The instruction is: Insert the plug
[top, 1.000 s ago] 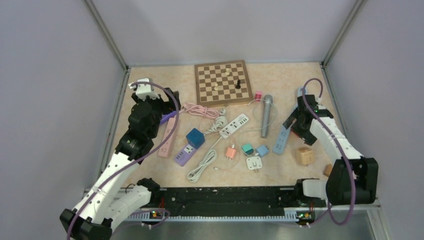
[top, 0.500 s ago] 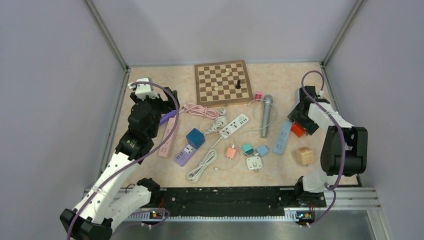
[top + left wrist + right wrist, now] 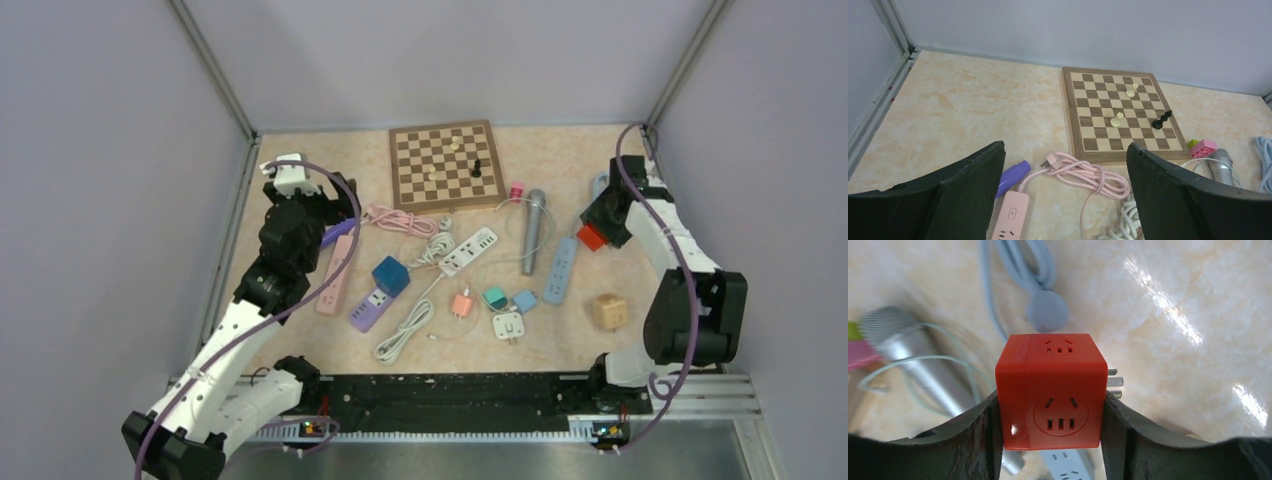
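the red cube (image 3: 1050, 390) could slip, because the right gripper (image 3: 1050, 435) squeezes it only by two opposite sides. the metal pins (image 3: 1114, 381) stick out to the side, not down, so the cube has to be turned before it can go into the blue power strip (image 3: 560, 270). if the pins miss the holes, they may just push the strip along, since it lies loose on the table (image 3: 640, 330). the microphone (image 3: 923, 365) and its thin cord are close and could get bumped. the cube is shiny red, with socket holes on two faces that show. it looks lifted off the table, by the far end of the blue strip on the right side. the left gripper (image 3: 1065, 165) is wide apart and holds nothing, above the pink power strip (image 3: 1009, 220).
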Available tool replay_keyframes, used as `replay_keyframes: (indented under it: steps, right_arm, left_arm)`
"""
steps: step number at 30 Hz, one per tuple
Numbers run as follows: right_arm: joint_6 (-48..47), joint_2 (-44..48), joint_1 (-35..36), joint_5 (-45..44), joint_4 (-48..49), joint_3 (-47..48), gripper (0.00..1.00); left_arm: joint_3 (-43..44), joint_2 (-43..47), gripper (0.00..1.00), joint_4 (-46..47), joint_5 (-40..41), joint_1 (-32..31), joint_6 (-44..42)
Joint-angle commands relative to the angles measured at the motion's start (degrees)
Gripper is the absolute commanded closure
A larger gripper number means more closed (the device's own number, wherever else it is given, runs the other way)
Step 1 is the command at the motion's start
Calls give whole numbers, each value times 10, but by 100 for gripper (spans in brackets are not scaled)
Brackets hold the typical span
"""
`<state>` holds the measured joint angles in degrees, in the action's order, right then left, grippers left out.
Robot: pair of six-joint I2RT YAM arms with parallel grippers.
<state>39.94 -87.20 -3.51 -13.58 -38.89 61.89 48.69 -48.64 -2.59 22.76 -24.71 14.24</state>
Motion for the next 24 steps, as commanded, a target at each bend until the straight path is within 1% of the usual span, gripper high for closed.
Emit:
replay_keyframes:
  steps: [1, 5, 6, 8, 9, 11, 12, 15, 17, 19, 22, 24]
  right_arm:
    - [-6, 80, 5, 38, 1, 77, 83]
    - [2, 121, 19, 89, 7, 92, 82]
    - [1, 130, 23, 123, 23, 89, 82]
    - [-1, 144, 29, 224, 75, 82, 82]
    - [-4, 147, 31, 285, 108, 78, 82]
    - [-7, 143, 61, 425, 189, 71, 83]
    - [-8, 141, 78, 486, 235, 69, 83]
    - [3, 129, 132, 612, 335, 68, 83]
    - [16, 119, 161, 665, 381, 74, 83]
    - [46, 115, 191, 714, 455, 73, 83]
    - [135, 109, 239, 776, 602, 62, 81]
    - [198, 98, 262, 799, 684, 67, 81]
  left_arm:
    - [21, -17, 5, 42, -27, 2, 5]
    - [21, -25, 5, 59, -60, 2, 14]
    - [20, -25, 5, 66, -75, 2, 14]
    - [18, -27, 5, 81, -119, 2, 13]
    - [17, -27, 5, 95, -155, 2, 11]
    - [15, -30, 5, 119, -217, 2, 2]
    - [14, -31, 5, 132, -264, 2, -1]
    - [21, -40, 5, 151, -377, 2, -18]
    - [40, -46, 5, 146, -444, 2, -29]
    - [53, -49, 5, 143, -488, 2, -27]
    - [59, -49, 3, 157, -545, 2, -28]
    - [66, -50, 3, 163, -576, 2, -29]
